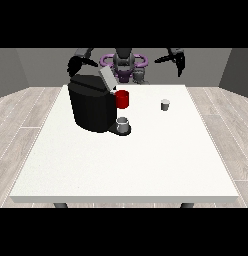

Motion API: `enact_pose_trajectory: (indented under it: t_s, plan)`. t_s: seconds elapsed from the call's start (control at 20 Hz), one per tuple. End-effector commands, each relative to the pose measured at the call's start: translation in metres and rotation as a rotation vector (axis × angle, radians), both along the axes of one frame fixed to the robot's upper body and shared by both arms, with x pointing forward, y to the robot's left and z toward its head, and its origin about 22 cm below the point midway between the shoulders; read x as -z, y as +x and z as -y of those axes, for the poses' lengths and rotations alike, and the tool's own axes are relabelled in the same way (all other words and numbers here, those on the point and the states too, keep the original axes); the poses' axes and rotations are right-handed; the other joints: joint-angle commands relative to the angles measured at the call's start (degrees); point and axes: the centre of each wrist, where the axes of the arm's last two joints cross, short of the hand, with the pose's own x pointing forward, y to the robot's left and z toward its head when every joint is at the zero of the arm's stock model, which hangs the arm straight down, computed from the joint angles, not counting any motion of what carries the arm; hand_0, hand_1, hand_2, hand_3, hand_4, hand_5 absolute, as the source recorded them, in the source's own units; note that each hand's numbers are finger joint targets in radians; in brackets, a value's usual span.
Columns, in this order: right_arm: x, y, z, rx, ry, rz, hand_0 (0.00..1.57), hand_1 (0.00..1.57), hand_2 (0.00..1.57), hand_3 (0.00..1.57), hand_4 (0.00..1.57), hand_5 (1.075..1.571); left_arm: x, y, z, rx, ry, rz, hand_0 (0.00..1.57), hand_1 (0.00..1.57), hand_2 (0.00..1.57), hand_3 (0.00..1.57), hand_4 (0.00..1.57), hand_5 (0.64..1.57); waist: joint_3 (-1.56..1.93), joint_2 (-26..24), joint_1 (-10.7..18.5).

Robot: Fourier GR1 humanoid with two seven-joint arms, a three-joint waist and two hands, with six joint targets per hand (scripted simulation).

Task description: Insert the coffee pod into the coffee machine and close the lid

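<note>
A black coffee machine (91, 106) stands on the left half of the white table (126, 160), its grey lid (107, 77) tilted up and open. A red part (122, 99) shows at its front, with a small grey cup (124, 124) on the drip base below. The coffee pod (165, 104), a small white-grey cup shape, stands on the table to the right of the machine. The hand at the view's left (74, 64) hangs raised behind the machine. The hand at the view's right (179, 61) is lifted high above the table's far edge, well behind the pod, fingers pointing down.
The robot's torso (124, 64) sits behind the far table edge. A wide stretch of table lies between the machine and the near edge. Grey walls and a wood floor surround the table.
</note>
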Motion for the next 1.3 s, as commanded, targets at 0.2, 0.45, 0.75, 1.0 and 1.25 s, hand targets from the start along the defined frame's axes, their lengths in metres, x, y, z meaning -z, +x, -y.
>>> enact_pose_trajectory:
  t_s: [0.2, 0.45, 0.75, 1.0, 1.25]
  plan:
    - [-0.026, 0.018, -0.002, -0.072, 0.006, 0.08, 0.0, 0.0, 0.0, 0.0, 0.12, 1.571, -0.005, 0.035, -0.045, -0.051, 0.051, -0.084, 0.0, 0.0, 0.0, 0.0, 0.0, 1.571, -0.02, 5.56, -3.84]
    - [-0.036, 0.026, -0.034, -0.111, 0.034, 0.099, 0.0, 0.0, 0.0, 0.0, 0.26, 1.571, -0.005, 0.063, -0.049, -0.071, 0.087, -0.106, 0.0, 0.0, 0.0, 0.0, 0.0, 1.571, -0.03, 8.02, -5.67]
    - [-0.038, 0.038, -0.031, -0.065, 0.001, 0.065, 0.0, 0.0, 0.0, 0.0, 0.4, 1.571, 0.005, 0.072, -0.067, -0.085, 0.138, -0.163, 0.0, 0.0, 0.0, 0.0, 0.0, 1.571, -0.03, 9.82, -4.61]
    - [-0.03, 0.049, -0.008, -0.055, -0.018, 0.076, 0.0, 0.0, 0.0, 0.0, 0.39, 1.571, 0.02, 0.077, -0.053, -0.049, 0.23, -0.169, 0.0, 0.0, 0.0, 0.0, 0.0, 1.571, -0.02, 11.79, -4.23]
    - [-0.008, 0.045, -0.019, -0.047, -0.046, -0.037, 0.0, 0.0, 0.0, 0.0, 0.42, 1.571, 0.034, 0.084, -0.016, -0.007, 0.334, -0.225, 0.0, 0.0, 0.46, 0.0, 0.0, 1.571, -0.01, 8.07, -3.68]
